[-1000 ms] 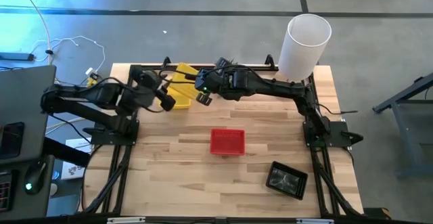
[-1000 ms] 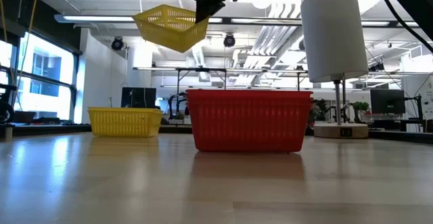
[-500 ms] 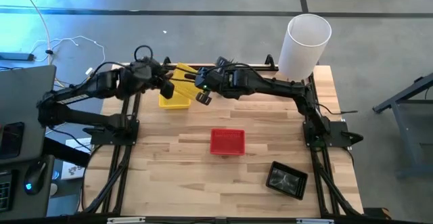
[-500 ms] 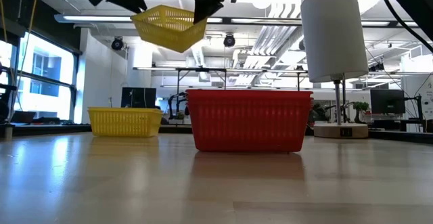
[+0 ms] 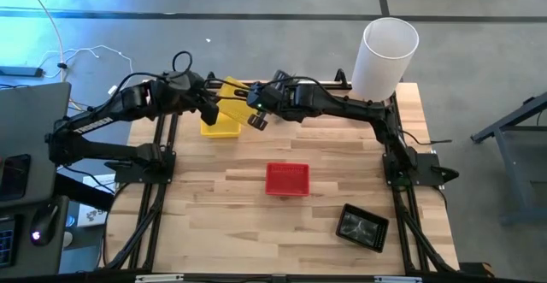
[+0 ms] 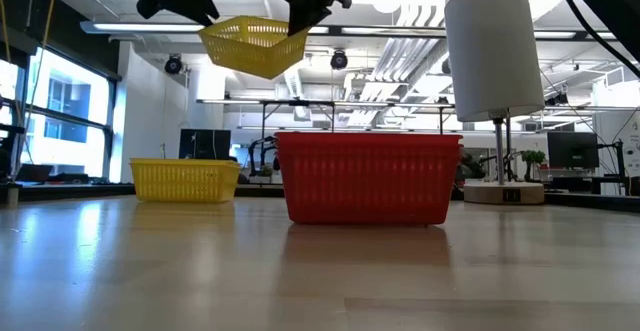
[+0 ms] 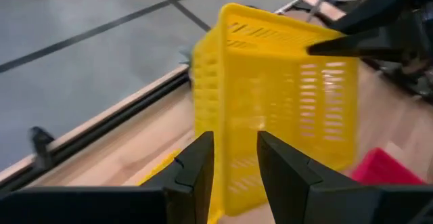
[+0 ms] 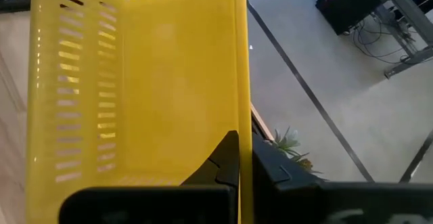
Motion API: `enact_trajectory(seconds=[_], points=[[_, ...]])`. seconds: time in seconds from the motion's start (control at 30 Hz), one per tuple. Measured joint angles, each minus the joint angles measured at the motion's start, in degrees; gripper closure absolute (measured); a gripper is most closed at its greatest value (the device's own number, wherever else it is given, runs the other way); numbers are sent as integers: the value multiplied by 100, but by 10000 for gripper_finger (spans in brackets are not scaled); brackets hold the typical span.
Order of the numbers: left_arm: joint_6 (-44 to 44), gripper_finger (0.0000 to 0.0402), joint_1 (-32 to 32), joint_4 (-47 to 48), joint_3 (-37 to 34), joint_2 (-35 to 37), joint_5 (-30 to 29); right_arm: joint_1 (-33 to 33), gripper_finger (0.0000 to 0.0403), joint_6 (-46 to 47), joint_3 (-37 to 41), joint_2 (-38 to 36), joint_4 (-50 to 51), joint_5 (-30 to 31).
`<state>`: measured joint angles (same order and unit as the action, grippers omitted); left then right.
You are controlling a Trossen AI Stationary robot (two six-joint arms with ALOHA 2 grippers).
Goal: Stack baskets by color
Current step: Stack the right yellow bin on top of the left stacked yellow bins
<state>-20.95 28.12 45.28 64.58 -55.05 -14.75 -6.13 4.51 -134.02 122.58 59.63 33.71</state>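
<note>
A yellow basket (image 6: 252, 45) is held in the air by the right gripper (image 5: 254, 110), whose fingers are clamped shut over one side wall, the wall passing between them in the right wrist view. Because it is gripped by one wall only, the basket hangs tilted, its free end higher.

The left gripper (image 5: 208, 106) is positioned at the opposite end of the lifted basket, jaws parted, with that end wall (image 7: 233, 116) lined up in the gap between the two fingers (image 7: 191, 172). Nothing is gripped by it yet; a second hold to steady or take over the basket appears to be intended.

Directly below both grippers a second yellow basket (image 5: 220, 126) rests on the table (image 5: 214, 206), judged the stacking target. A red basket (image 5: 287, 179) lies well apart, nearer the table's middle, and a black basket (image 5: 362, 226) farther still.
</note>
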Motion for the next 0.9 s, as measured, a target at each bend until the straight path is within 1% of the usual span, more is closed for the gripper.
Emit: enact_trajectory(seconds=[0.17, 0.47, 0.67, 0.77, 0.9], points=[[135, 300, 0, 120, 0, -101, -539, 17, 403, 2, 0, 0, -12, -213], [315, 300, 0, 118, 0, -308, -467, 83, 403, 2, 0, 2, -80, -235], [509, 301, 0, 101, 0, -436, -664, 112, 403, -25, -2, 2, -80, -250], [523, 316, -2, 98, 0, -433, -670, 120, 403, -28, -2, 2, -78, -256], [718, 361, -2, 88, 0, -433, -668, 118, 403, -36, -2, 2, -91, -263]])
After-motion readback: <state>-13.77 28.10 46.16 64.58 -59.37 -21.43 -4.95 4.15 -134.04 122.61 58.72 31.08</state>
